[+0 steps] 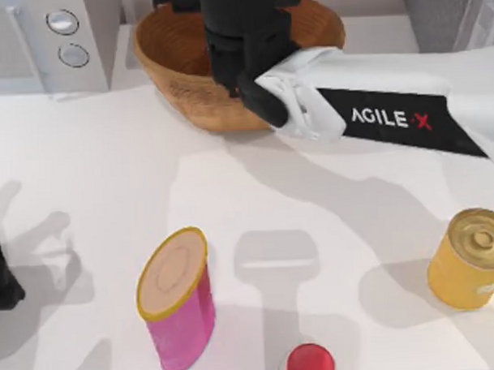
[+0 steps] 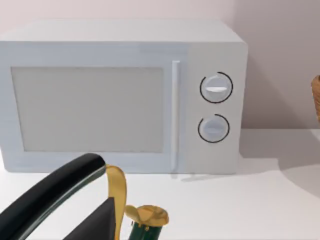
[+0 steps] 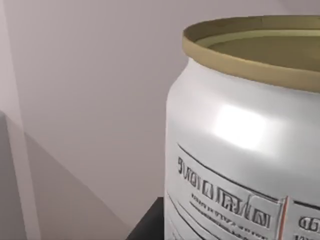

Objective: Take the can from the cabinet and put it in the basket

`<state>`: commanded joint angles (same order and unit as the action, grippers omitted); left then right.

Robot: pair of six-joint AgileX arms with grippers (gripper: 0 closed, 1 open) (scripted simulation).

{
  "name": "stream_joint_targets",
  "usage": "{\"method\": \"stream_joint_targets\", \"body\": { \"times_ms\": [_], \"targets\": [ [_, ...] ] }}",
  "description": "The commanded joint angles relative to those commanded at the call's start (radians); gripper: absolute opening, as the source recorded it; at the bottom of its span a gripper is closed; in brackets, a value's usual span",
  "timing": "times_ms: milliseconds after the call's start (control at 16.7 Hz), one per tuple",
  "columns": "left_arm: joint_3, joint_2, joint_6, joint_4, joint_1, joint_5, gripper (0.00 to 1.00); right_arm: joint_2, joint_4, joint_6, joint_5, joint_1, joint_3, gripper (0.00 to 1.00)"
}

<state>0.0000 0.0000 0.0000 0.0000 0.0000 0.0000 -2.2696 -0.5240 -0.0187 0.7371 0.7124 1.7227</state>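
Basket (image 1: 174,62) at table's (image 1: 92,174) 12 o'clock edge; right arm (image 1: 391,115) reaches in from 3 o'clock, its wrist over the basket. Can (image 3: 240,150) close before right wrist camera. Appliance with two knobs (image 1: 63,37) at 10–11 o'clock, left of basket. Cabinet (image 1: 448,11) at 1–2 o'clock. Rimmed cylinder (image 1: 176,299) at 7 o'clock, squat tin (image 1: 470,258) at 4 o'clock, round cap (image 1: 310,361) at 6 o'clock. Left arm (image 1: 0,275) at 9 o'clock edge

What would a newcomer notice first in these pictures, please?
First, the right arm with its white cover and black lettered band, reaching from the top view's right over the wicker basket at the table's far edge. The right wrist view shows the silver-white can very close. Nearer the front stand a pink cylinder and, at the right, a golden tin.
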Motion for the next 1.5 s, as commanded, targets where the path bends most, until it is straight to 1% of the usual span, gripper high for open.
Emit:
{"method": "stream_joint_targets", "body": {
  "times_ms": [180,360,1140,1200,1500],
  "targets": [
    [0.0,0.0,0.0,0.0,0.0,0.0,1.0,-0.043,0.007,0.002,-0.015,-0.016,0.062,0.0],
    [0.0,0.0,0.0,0.0,0.0,0.0,1.0,-0.045,0.007,0.002,-0.016,-0.016,0.063,0.0],
    [0.0,0.0,0.0,0.0,0.0,0.0,1.0,-0.045,0.007,0.002,-0.016,-0.016,0.063,0.98],
    [0.0,0.0,0.0,0.0,0.0,0.0,1.0,-0.045,0.007,0.002,-0.016,-0.016,0.063,1.0],
    [0.0,0.0,0.0,0.0,0.0,0.0,1.0,-0.045,0.007,0.002,-0.016,-0.016,0.063,1.0]
  ]
}}
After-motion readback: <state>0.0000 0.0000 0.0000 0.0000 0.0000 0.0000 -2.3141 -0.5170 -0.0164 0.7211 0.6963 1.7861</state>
